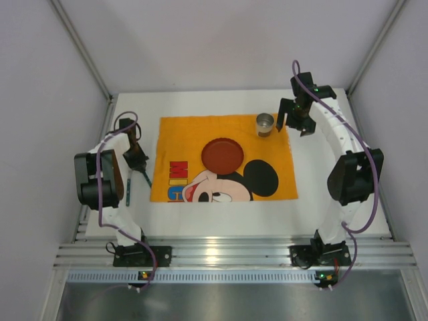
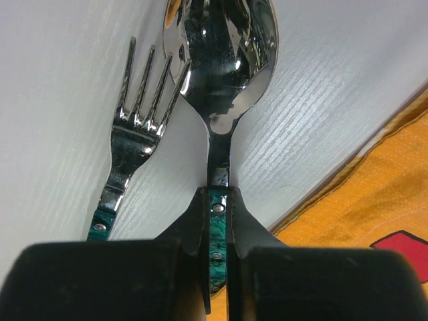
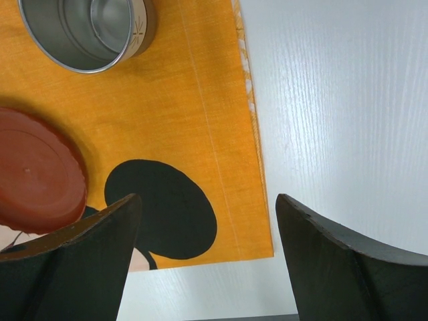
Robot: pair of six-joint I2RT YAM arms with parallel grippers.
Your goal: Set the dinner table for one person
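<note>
The dinner table (image 1: 221, 224) is a white top with an orange Mickey Mouse cloth (image 1: 190, 137) spread on it. A red-brown plate (image 1: 223, 155) and a metal cup (image 1: 265, 124) stand on the cloth. My left gripper (image 2: 219, 200) is shut on the green handle of a shiny spoon (image 2: 224, 73), over the white top just left of the cloth edge (image 2: 374, 200). A fork (image 2: 137, 120) with a matching green handle lies right beside the spoon. My right gripper (image 3: 207, 197) is open and holds nothing, above the cloth's right edge, near the cup (image 3: 87, 33) and plate (image 3: 33, 174).
White walls with metal frame posts close in the table at the back and sides. An aluminium rail (image 1: 227, 254) carrying both arm bases runs along the near edge. The left arm's motor housing (image 1: 97, 177) hangs over the table's left margin.
</note>
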